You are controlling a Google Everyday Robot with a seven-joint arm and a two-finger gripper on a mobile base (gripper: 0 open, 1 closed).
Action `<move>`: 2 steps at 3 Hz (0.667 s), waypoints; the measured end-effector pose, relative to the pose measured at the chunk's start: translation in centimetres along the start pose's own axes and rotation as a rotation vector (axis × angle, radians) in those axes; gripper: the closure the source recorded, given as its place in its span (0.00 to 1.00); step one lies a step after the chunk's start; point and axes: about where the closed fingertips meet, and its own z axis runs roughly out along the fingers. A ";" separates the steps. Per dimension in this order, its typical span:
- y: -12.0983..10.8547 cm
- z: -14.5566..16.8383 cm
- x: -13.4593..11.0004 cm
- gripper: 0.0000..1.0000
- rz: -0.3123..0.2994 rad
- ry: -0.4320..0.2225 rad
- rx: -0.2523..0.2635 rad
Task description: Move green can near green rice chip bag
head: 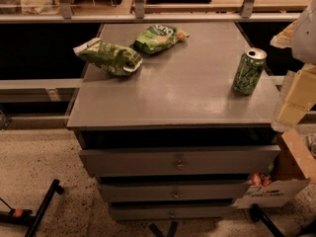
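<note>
One end effector (295,100) hangs, perhaps tilted, beside the green can (249,71).

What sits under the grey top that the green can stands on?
Three drawers are stacked under the top; their contents are hidden. The green can stands upright near its right edge. The gripper hangs at the picture's right edge, apart from it.

Can: we see the green can (250,71) upright on the cabinet top (187,98), R side, nr front.
Chip bag: green rice chip bag (159,37) at back, centre-L, well apart from can.
Other bag: longer bag (107,57) just L of it, fwd.
Gripper: gripper (296,97) off R edge, beside can.
</note>
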 end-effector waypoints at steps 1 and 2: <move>-0.1 -0.1 0.0 0.00 0.001 -0.002 0.004; -2.0 -0.1 0.2 0.00 0.035 0.002 0.044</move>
